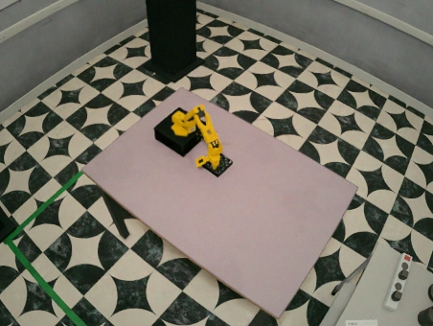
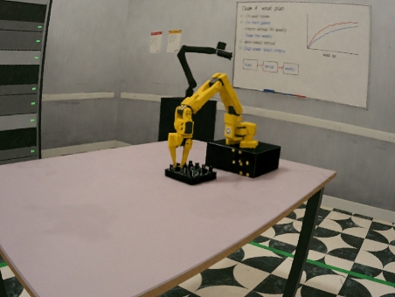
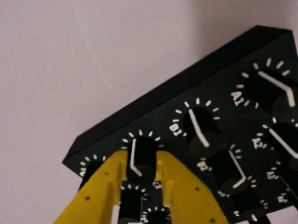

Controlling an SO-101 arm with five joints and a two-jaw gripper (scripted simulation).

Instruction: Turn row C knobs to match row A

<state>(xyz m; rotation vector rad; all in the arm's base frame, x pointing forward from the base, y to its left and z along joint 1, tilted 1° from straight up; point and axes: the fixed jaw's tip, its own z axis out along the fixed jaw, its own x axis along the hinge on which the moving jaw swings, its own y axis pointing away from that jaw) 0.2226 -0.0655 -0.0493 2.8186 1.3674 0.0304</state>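
Pincer (image 3: 140, 172): clenched on knob C1 (image 3: 137, 152), one yellow finger at each side.
Knob B1 (image 3: 198, 125): right of C1, untouched.
Knob A1 (image 3: 272, 87): far right.
Knob box (image 2: 190, 174): on pink counter (image 2: 109, 210), beside arm pedestal (image 2: 258, 159).
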